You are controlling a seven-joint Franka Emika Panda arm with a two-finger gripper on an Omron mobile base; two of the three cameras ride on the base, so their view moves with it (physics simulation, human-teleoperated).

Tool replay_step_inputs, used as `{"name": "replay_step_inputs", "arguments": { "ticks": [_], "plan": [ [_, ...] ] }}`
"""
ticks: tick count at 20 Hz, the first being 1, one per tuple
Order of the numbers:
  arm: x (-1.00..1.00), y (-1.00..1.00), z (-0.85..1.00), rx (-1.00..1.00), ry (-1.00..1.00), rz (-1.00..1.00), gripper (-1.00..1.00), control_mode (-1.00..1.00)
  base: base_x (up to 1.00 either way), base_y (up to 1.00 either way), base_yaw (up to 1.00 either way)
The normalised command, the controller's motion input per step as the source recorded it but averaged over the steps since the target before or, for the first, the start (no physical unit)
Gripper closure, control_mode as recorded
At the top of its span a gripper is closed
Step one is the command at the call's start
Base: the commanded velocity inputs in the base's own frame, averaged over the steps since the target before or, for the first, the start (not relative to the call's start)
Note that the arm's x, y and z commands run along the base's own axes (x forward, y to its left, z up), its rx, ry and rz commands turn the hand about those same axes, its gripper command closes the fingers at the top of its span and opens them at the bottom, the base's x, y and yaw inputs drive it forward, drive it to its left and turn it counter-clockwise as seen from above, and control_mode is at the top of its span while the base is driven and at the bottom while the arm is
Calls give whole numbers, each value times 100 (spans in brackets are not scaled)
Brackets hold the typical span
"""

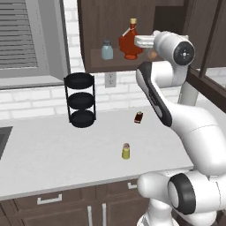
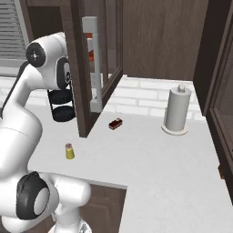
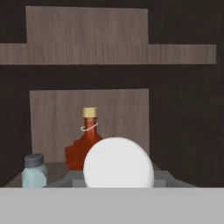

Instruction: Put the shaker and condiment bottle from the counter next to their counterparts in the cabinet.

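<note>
My gripper (image 1: pixel 149 47) is raised at the open front of the dark brown cabinet (image 1: pixel 95 26) and is shut on the condiment bottle (image 1: pixel 152 54). A bit of the bottle's orange body shows under the hand. In the hand view its pale rounded cap (image 3: pixel 118 162) sits close in front. On the cabinet shelf beyond it stand the red maple-leaf bottle (image 3: pixel 87 142) (image 1: pixel 130 42) and, to its left, the blue-grey shaker (image 3: pixel 34 171) (image 1: pixel 107 50). The yellow-green shaker (image 1: pixel 126 151) (image 2: pixel 69 151) stands upright on the counter (image 1: pixel 53 150), near its front edge.
A black three-tier rack (image 1: pixel 80 99) stands at the back of the counter under the cabinet. A small dark red-and-black object (image 1: pixel 138 117) (image 2: pixel 115 123) lies further back. The glass-panelled cabinet door (image 2: pixel 93 63) hangs open. A paper towel roll (image 2: pixel 176 111) stands at the right.
</note>
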Motion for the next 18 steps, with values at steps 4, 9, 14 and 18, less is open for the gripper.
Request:
{"name": "replay_step_inputs", "arguments": {
  "ticks": [4,9,14,18],
  "plan": [
    [20,0,0,0,7,0,100,-100,0,0,0],
    [11,-11,-5,0,1,0,100,-100,0,0,0],
    [5,-21,-24,0,0,1,100,-100,0,0,0],
    [3,-13,-19,0,0,0,100,-100,0,0,0]
  ]
}}
